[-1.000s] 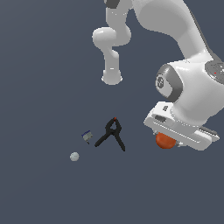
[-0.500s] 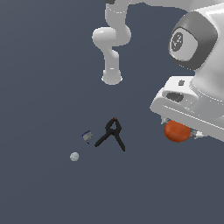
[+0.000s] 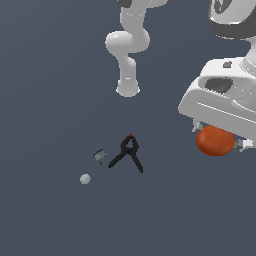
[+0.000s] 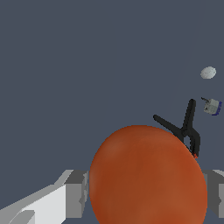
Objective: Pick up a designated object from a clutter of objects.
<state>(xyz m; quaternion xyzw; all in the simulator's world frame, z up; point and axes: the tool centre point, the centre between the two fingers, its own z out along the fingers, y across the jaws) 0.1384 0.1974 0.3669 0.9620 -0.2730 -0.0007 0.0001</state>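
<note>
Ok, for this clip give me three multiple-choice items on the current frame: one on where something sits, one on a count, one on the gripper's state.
1. In the exterior view, the tiny grey-and-blue block lies:
A. between the black clamp and the pale grey ball
B. on the clamp
C. under the gripper

2. How many loose things lie on the floor?
A. one
B. three
C. five

3. The gripper is:
A. open and empty
B. shut on the clamp
C. shut on the orange-red ball

Key: 1 A, the block shows between them, apart from both. 2 B, clamp, block and grey ball. 3 C, the wrist view shows a finger at each side of the ball.
</note>
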